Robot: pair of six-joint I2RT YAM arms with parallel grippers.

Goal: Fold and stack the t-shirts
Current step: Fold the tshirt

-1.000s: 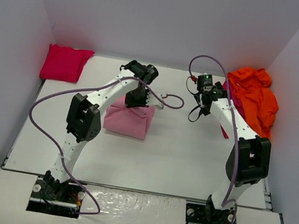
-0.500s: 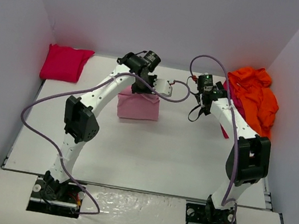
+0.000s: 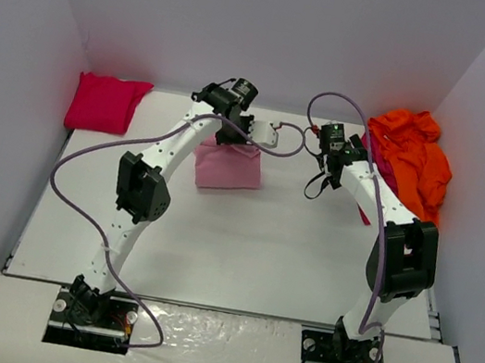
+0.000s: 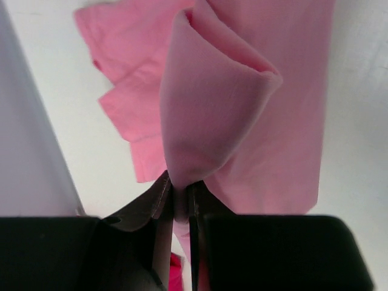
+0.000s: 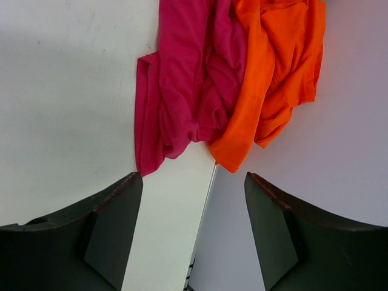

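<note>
At upper centre of the top view, the left tool (image 4: 179, 197) is pinched tight on a rolled fold of the soft light pink cotton t-shirt (image 3: 226, 169), whose rest drapes onto the white table (image 3: 287, 246). The pink shirt seems mid-fold; next it needs laying flat, then likely stacking on the folded red t-shirt (image 3: 101, 102) at upper left. The right tool (image 5: 194, 188) hangs part-open and empty over the crumpled dark crimson t-shirt (image 5: 182, 91) and bright orange t-shirt (image 5: 273, 60) at upper right. The arm hides how the pink layers lie.
</note>
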